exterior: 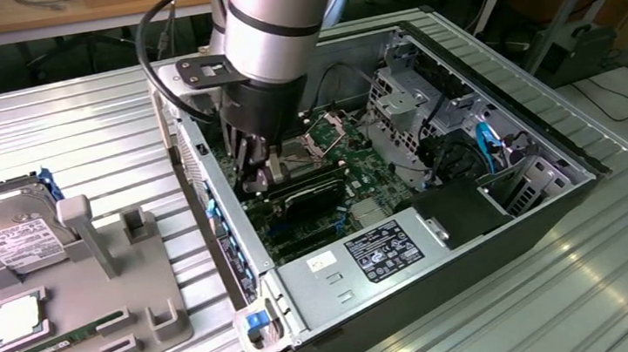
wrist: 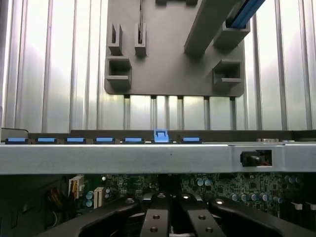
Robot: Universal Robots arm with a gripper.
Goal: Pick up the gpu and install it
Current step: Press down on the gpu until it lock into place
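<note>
The black two-fingered gripper (exterior: 254,180) is down inside the open grey computer case (exterior: 551,204), fingers together, at the slim dark gpu (exterior: 306,196) on the green motherboard (exterior: 346,151). From the wrist camera, the grey slotted parts tray (wrist: 173,54) lies beyond the case wall.

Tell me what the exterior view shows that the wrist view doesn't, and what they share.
Exterior view alone: the hard drive with its white label and the green memory stick on the grey holder tray, the labelled power supply, and the arm reaching down into the open computer case, where a dark card, seemingly the gpu, sits on the board by the pincer. Both: the row of blue slot clips along the case edge, the grey holder tray, the motherboard, the ribbed metal table.
</note>
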